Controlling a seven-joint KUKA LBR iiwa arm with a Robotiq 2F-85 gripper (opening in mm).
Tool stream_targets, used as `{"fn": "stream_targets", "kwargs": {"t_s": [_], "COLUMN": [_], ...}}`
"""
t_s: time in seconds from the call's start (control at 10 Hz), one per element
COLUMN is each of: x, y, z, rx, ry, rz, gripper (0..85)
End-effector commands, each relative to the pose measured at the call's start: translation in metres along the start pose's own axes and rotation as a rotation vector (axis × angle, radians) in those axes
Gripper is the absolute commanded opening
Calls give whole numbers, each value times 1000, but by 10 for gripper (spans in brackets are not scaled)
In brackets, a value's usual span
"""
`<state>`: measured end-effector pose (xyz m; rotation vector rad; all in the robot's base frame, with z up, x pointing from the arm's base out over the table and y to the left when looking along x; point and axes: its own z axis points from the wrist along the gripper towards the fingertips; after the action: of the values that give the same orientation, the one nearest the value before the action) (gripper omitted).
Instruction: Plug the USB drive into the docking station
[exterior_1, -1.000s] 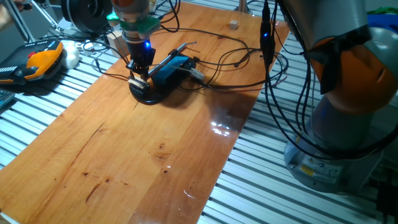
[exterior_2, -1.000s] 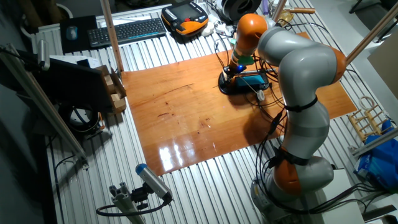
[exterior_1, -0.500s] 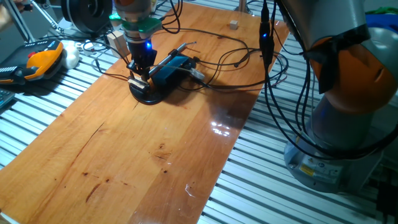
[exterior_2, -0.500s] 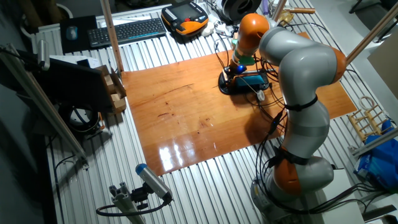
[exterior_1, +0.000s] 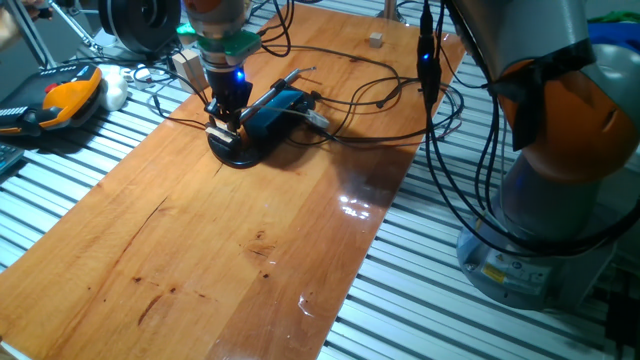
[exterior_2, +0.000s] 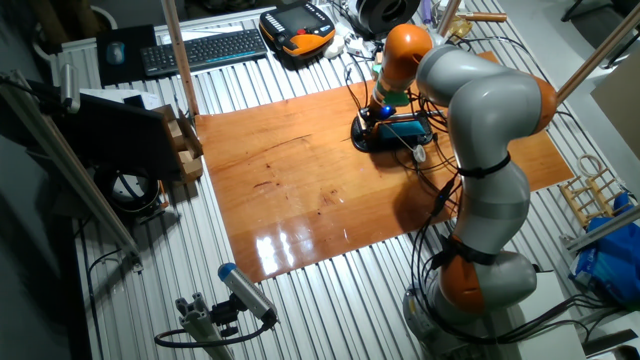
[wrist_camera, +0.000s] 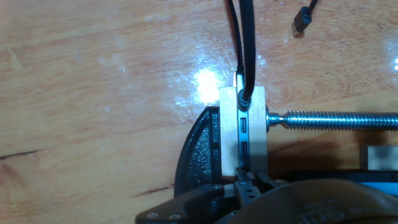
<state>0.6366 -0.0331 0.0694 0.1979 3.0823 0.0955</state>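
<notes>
Tool (exterior_1: 226, 122) closed narrowly on the USB drive (exterior_1: 222, 128), pressed at the docking station (exterior_1: 272, 111). Beneath, a glossy wooden worktop (exterior_1: 220, 240); beside it, black cables (exterior_1: 360, 100).

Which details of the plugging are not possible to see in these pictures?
- USB drive: partly covered by the tool in the hand view, and in the fixed views too small to tell if it is inserted.
- Tool: the bottom edge of the hand view cuts it off, so its whole grip is not in view.
- Docking station ports: too small in both fixed views, and the arm partly covers them.
</notes>
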Motion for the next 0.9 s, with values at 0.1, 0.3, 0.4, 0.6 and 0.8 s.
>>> {"fn": "stream_targets", "kwargs": {"t_s": [0.1, 0.3, 0.4, 0.6, 0.8], "x": [-1, -1, -1, -1, -2], "y": [0, 0, 1, 1, 1], "z": [1, 1, 2, 2, 3], "rx": [0, -2, 0, 4, 5], "ry": [0, -1, -3, -5, -5], "rz": [-2, -1, -3, -8, -10], "gripper": [0, 0, 0, 0, 0]}}
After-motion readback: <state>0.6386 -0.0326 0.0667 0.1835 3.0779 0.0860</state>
